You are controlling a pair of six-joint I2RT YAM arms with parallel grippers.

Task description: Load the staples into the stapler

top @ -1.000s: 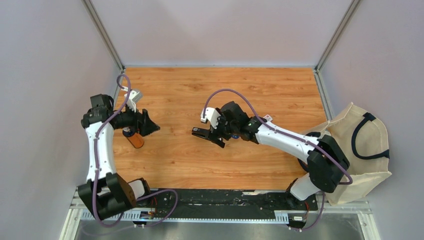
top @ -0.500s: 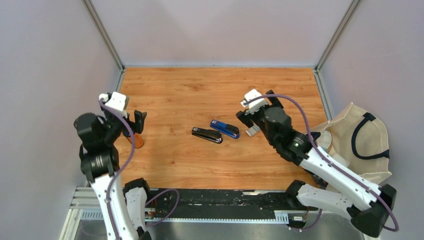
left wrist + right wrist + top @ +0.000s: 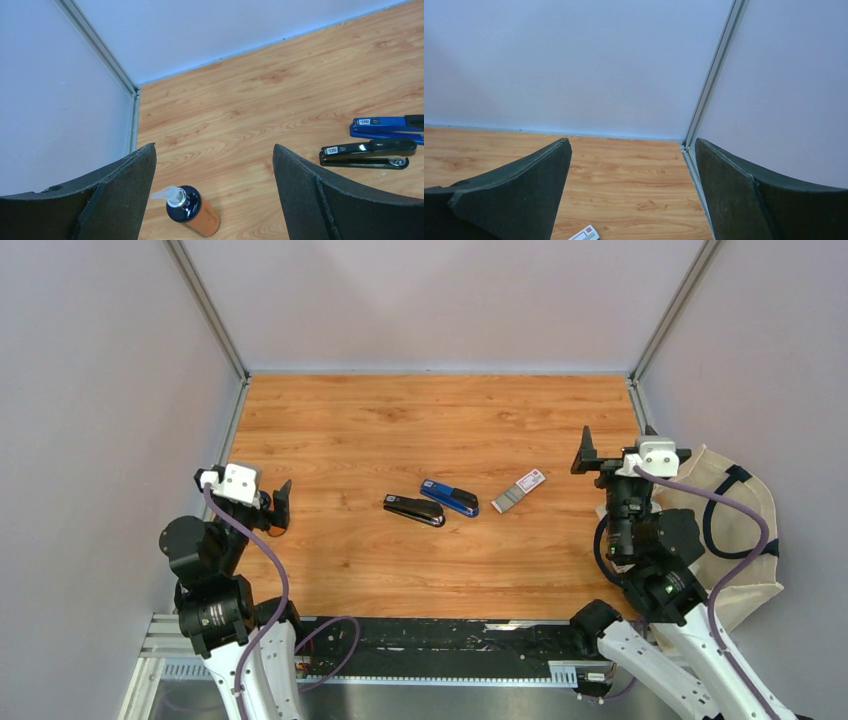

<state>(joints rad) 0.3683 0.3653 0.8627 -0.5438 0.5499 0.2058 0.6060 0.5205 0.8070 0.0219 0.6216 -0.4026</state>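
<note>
A black stapler (image 3: 413, 509) and a blue stapler (image 3: 450, 497) lie closed, side by side, mid-table. To their right lies the tiny white staples box (image 3: 522, 489) with a red label and a grey lower end; no loose strips show. My left gripper (image 3: 278, 505) is open and empty at the left edge, far from both staplers. My right gripper (image 3: 610, 455) is open and empty at the right edge, right of the box. The left wrist view shows the black stapler (image 3: 367, 153) and the blue stapler (image 3: 387, 127). The right wrist view shows a corner of the box (image 3: 585, 234).
An orange pump bottle (image 3: 192, 210) with a dark top lies below my left gripper (image 3: 214, 148). A beige cloth bag (image 3: 730, 530) with black handles sits off the table's right side. Walls and metal rails enclose the wooden table (image 3: 440, 420). My right gripper (image 3: 632, 141) faces the back right corner.
Both arms have moved up. The right gripper left the staplers and moved to the right edge, uncovering the blue stapler and box. The left gripper drew back from the bottle.
</note>
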